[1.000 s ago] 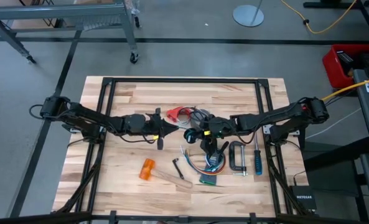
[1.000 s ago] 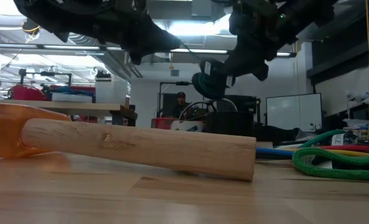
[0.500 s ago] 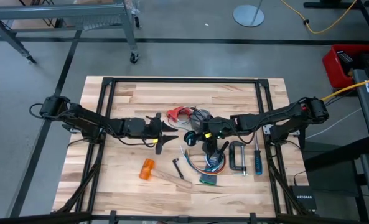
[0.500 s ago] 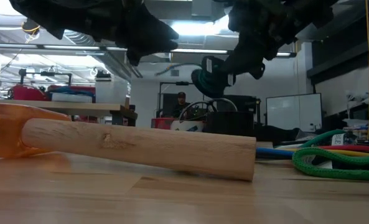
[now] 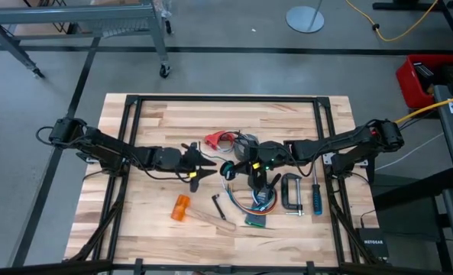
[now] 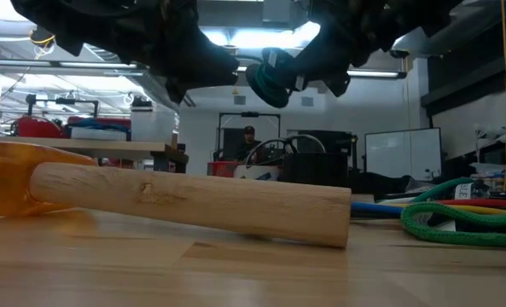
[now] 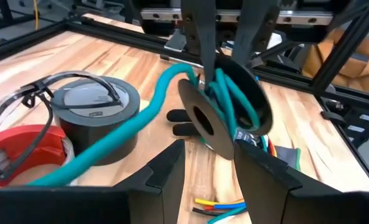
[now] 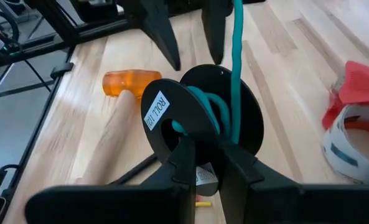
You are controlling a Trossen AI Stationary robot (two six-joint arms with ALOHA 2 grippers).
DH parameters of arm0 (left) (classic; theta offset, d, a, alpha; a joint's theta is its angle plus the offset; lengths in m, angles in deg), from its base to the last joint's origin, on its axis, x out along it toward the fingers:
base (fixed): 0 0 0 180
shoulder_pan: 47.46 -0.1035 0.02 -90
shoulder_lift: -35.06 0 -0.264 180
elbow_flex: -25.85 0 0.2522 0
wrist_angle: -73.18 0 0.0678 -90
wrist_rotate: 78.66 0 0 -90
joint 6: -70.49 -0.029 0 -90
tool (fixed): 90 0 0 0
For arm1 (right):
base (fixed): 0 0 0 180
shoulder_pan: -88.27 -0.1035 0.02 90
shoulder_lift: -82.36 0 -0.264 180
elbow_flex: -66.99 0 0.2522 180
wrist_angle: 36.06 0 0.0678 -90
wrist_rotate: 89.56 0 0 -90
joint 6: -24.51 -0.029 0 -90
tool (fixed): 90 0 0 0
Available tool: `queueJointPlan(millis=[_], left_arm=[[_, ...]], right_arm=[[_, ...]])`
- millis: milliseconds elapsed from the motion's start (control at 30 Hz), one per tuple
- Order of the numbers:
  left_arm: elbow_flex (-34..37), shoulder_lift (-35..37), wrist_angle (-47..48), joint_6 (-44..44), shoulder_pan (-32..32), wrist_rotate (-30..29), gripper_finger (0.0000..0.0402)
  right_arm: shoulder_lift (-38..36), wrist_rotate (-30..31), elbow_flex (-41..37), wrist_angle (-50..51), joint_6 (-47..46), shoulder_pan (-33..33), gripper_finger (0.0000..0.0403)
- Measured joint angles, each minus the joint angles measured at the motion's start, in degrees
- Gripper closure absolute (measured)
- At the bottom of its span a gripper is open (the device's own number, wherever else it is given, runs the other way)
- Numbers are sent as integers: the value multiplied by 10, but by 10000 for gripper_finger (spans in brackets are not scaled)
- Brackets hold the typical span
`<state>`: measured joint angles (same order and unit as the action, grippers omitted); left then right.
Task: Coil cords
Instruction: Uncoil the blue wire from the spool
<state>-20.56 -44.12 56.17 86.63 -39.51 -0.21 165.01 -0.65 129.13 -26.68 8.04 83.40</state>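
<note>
Right gripper (image 8: 200, 163) clamped on black spool (image 8: 200, 121) of teal cord (image 7: 140, 112), left gripper (image 7: 209, 165) parted, tape roll (image 7: 97, 115) beside.

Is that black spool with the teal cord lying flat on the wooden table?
No. The black spool wound with teal cord is held up off the table in the right gripper, standing on edge.

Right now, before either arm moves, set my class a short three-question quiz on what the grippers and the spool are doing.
1. True or false: the right gripper is shut on the black spool.
2. The cord wound on the spool is: A red, B teal, C yellow.
3. Fill in: the left gripper stands ____ near the spool.
Key: 1 true; 2 B; 3 open.
</note>
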Motion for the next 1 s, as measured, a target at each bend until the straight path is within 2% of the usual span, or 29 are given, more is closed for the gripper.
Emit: queueJointPlan(millis=[233,1000], left_arm=[[1,0,-23,-2,3,1,272],[1,-1,-31,-20,21,0,273]], right_arm=[[0,-2,0,-44,2,0,359],[-1,14,1,-27,3,0,359]])
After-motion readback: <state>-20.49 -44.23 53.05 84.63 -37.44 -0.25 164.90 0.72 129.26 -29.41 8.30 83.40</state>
